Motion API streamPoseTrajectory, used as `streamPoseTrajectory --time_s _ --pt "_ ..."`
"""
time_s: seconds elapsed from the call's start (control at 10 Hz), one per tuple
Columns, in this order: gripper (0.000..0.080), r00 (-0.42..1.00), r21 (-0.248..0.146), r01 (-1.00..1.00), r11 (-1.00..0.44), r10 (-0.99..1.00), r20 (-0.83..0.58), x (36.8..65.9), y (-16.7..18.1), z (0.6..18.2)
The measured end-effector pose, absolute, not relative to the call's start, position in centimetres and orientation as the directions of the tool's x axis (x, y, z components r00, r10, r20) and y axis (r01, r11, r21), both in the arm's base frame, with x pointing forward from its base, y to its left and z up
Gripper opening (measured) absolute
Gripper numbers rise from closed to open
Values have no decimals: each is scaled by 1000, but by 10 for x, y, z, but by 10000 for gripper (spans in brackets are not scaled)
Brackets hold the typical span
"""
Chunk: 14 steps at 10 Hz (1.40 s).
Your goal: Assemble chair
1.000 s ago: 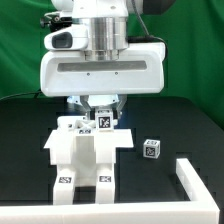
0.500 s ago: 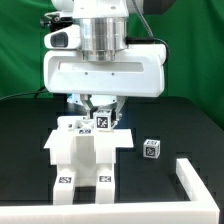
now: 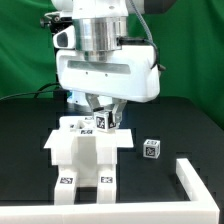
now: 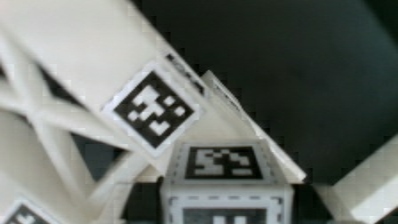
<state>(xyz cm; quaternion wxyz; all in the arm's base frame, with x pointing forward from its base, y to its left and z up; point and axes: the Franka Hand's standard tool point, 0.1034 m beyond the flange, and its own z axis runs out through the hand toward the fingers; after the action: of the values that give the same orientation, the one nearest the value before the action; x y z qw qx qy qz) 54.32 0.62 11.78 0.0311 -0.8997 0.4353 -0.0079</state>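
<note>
The partly joined chair (image 3: 88,152) stands at the middle of the black table, white slabs with two legs pointing to the front, tags on their ends. My gripper (image 3: 103,120) hangs over its rear edge, shut on a small white tagged chair piece (image 3: 103,123) that sits against the assembly's back. In the wrist view that tagged piece (image 4: 226,162) fills the space inside my gripper (image 4: 224,200), and slanted white chair bars with a large tag (image 4: 157,108) run beside it. My fingertips are mostly hidden by the piece.
A small loose white cube with a tag (image 3: 150,149) lies on the table toward the exterior view's right of the chair. A white L-shaped rail (image 3: 196,178) stands at the front right corner. Green curtain behind.
My wrist and hand have turned, so the wide housing now sits skewed over the chair. The held piece has turned well round with it. The chair and the cube have stayed put.
</note>
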Motion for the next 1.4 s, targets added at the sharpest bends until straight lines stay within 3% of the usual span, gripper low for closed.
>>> streamPoseTrajectory --time_s 0.2,0.3,0.4,0.5,0.7,0.9,1.2,1.4 --pt "284 564 -62 -825 -562 -825 -18 543 7 117" --pt "496 574 -62 -818 -572 -819 -18 543 7 117" --pt "496 577 -61 -816 -575 -817 -17 543 7 117" --pt "621 626 -59 -779 -625 -779 -14 543 7 117" --pt "641 823 -33 -568 -822 -568 -7 545 10 119" --pt "648 956 -33 -294 -955 -294 -4 543 10 119" --pt "649 993 -25 -115 -993 -115 3 543 9 118" --pt "649 957 25 285 -958 286 43 547 7 118"
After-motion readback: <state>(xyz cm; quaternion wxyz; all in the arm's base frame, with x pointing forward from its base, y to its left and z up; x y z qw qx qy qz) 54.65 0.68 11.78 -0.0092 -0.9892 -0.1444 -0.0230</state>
